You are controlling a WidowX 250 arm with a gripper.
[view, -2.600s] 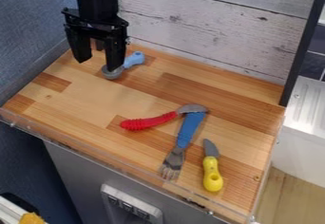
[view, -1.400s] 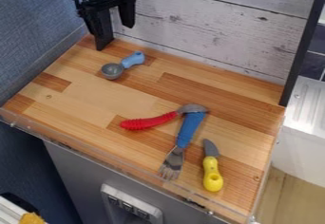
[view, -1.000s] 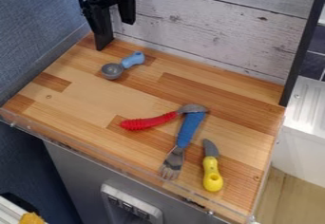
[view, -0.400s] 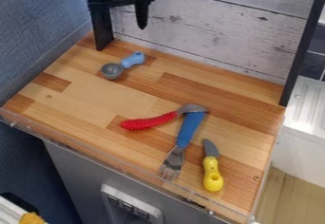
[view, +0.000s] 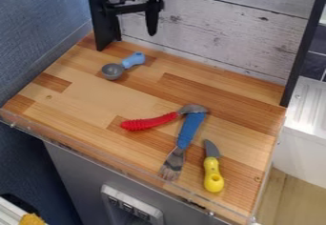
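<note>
1. Hanging open and empty, the gripper point(view: 134, 35) is near the blue-handled spoon point(view: 133, 60) on the surface point(view: 83, 93).
2. A skewed descent could knock the spoon or scrape the back wall point(view: 216, 35).

- red-handled utensil point(view: 149, 123) lying on worktop point(view: 83, 95), its metal head resting over top end of fork's handle
- blue-handled fork point(view: 189, 131), tines pointing toward worktop's front edge
- yellow-handled knife point(view: 213, 174) lying beside fork, blade pointing away from front edge
- whitewashed plank wall point(view: 223, 38) standing behind
- white ribbed fixture point(view: 307, 107) sitting at right
</note>
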